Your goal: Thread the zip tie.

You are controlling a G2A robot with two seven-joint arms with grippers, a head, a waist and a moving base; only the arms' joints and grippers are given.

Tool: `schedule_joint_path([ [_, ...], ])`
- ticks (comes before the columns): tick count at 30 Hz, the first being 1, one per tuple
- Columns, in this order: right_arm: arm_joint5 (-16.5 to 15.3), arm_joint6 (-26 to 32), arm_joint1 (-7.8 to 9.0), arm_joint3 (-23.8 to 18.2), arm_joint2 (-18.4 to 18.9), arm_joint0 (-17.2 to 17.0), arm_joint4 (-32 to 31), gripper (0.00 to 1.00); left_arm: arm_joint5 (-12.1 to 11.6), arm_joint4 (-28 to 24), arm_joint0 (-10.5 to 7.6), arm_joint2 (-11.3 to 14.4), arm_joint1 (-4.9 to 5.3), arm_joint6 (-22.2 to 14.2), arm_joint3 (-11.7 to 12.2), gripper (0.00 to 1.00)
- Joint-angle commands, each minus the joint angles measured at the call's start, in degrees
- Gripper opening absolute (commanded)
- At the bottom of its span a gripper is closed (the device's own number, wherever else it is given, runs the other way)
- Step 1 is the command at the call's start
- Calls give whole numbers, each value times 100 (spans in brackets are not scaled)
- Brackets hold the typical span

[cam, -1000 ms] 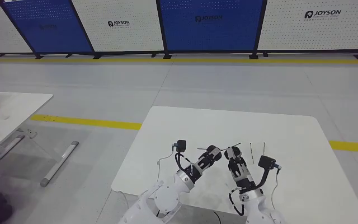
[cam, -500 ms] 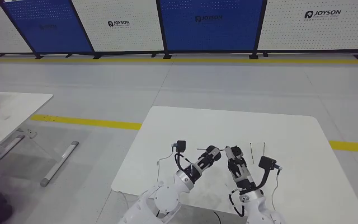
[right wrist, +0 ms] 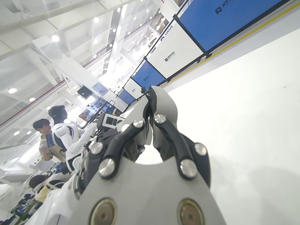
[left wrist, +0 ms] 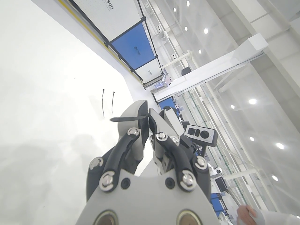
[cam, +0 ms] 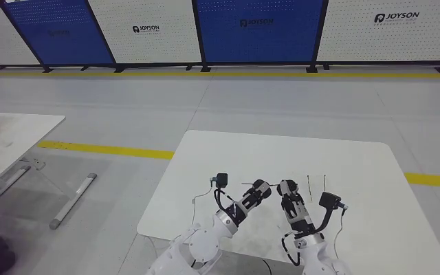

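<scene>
In the top view the white table [cam: 344,158] takes up the lower middle and right of the frame, and both arms work just above its near edge, low and centre.

The left gripper [cam: 260,186] sits a little right of centre. Its fingers are pressed together on the black zip tie [cam: 247,183]. The tie's long axis runs nearly level across the frame. One thin end pokes out to the left of this gripper, and the rest leads right toward the other arm. In the left wrist view the left gripper [left wrist: 148,115] has its pads closed flat on the strap. The zip tie [left wrist: 127,118] sticks out sideways from the tips, held clear above the table.

Just to the right, close beside it, the right gripper [cam: 285,187] is also clamped tight. In its own wrist view the right gripper [right wrist: 150,94] shows no gap between the pads, and a small black piece of the zip tie [right wrist: 143,90] juts out at the tips.

Further right, two spare ties [cam: 309,184] lie flat on the table. They are side by side and nearly parallel, pointing up the frame. The left wrist view also catches the spare ties [left wrist: 103,104].
</scene>
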Motion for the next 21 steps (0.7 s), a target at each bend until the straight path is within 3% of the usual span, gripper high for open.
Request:
schedule_joint_path([
  [1,9,11,-4,20,-22,18,-13,0,-17,1,10,-5,2,-10,-20,0],
  [21,102,28,-30,56,-117,61,-70,0,-101,23,80,-77,28,-83,-57,0],
])
